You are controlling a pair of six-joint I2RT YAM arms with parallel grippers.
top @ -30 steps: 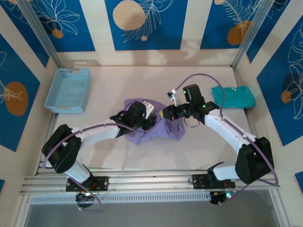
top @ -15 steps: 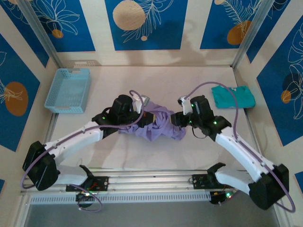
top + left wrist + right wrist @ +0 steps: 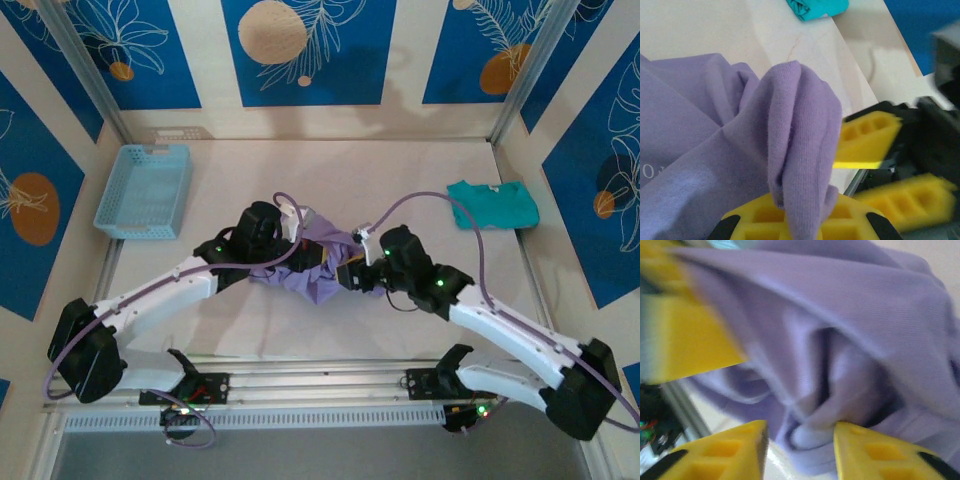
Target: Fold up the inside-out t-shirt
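Note:
The inside-out t-shirt is a bunched lavender heap at the middle of the table. My left gripper is at its left side, shut on a raised ridge of the purple fabric that runs down between the yellow fingers. My right gripper presses in from the right with its yellow fingers apart. A rolled fold of the shirt lies in the gap and touches the right-hand finger. The two grippers sit very close together.
A light blue basket stands at the back left. A folded teal shirt lies at the back right, and its corner shows in the left wrist view. Metal rails run along the near table edge.
My right gripper has opened and slid nearer, into the shirt's right side. The left arm has risen over the last second, keeping its pinch.

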